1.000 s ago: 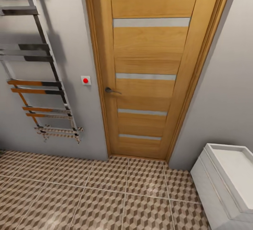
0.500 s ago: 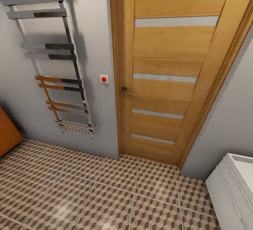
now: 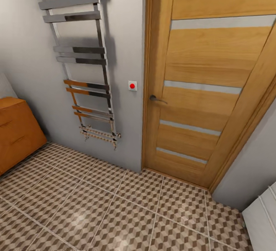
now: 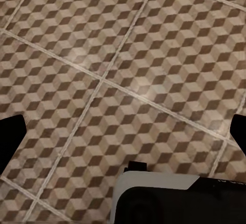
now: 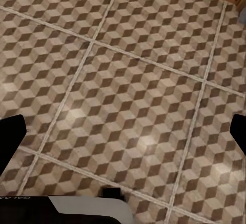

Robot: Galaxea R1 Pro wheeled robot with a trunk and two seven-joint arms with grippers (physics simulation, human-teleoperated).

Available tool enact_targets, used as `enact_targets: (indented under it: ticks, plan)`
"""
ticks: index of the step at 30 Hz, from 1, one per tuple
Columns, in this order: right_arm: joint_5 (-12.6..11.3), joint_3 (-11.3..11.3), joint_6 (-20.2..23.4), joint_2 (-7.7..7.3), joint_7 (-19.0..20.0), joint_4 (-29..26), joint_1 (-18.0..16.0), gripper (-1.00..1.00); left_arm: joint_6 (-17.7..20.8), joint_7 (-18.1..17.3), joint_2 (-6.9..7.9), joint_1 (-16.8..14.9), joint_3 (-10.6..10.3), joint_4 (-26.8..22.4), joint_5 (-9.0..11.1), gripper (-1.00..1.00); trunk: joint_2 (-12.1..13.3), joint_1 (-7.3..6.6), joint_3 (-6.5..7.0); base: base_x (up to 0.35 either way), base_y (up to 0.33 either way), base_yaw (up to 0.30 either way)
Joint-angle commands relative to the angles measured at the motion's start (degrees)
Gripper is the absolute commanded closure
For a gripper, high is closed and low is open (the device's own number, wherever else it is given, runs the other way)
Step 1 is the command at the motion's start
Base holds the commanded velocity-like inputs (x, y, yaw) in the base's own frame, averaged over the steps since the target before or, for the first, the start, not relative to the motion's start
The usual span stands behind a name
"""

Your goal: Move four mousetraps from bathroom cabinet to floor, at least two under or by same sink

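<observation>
**Ana:** Grey bathroom walls and the bathroom floor [image 3: 115,209] with its cube-pattern tiles take up most of the head view. Next in size is the wooden door [image 3: 214,78], shut, with its lever handle [image 3: 156,98].

**Ben:** And against a second ago?

**Ana:** The whole picture has slid right, so the camera has swung left; nothing in the room moved. The door sits further right, and the cabinet [image 3: 17,132], barely a corner half a second back, now shows its orange-brown end and two drawer fronts at the left edge. The white vanity [image 3: 262,220] under the sink has shrunk to a sliver at the lower right. I'd judge the robot is turning toward the cabinet, so the fetching has not begun.

**Ben:** Anything in the drawers?

**Ana:** They look closed from here, so I can't tell what is inside. No mousetraps lie on the tiles I can see.

**Ben:** Smaller things?

**Ana:** A chrome towel rail [image 3: 82,63] on the wall, then a white switch with a red button [image 3: 132,86] beside the door frame.

**Ben:** The tools?

**Ana:** Both wrist views look down on bare tiles. The left tool [image 4: 123,137] and right tool [image 5: 123,139] each show dark fingertips at opposite edges, spread wide, with nothing between them.
</observation>
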Motion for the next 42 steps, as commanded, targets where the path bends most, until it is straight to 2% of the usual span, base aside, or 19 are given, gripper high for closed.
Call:
enact_targets:
  ticks: [1, 42]
  plan:
    - [-0.44, 0.50, -0.15, -0.02, -0.14, 0.00, -0.03, -1.00, -0.17, 0.28, -0.02, -0.06, -0.50, 0.06, 0.32, -1.00, -0.11, 0.03, -0.12, 0.000, 0.000, 0.279]
    - [-0.44, 0.54, -0.15, -0.02, -0.14, 0.00, -0.03, -1.00, -0.17, 0.28, -0.04, -0.05, -0.50, 0.09, 0.32, -1.00, -0.11, 0.03, -0.12, 0.000, 0.000, 0.279]
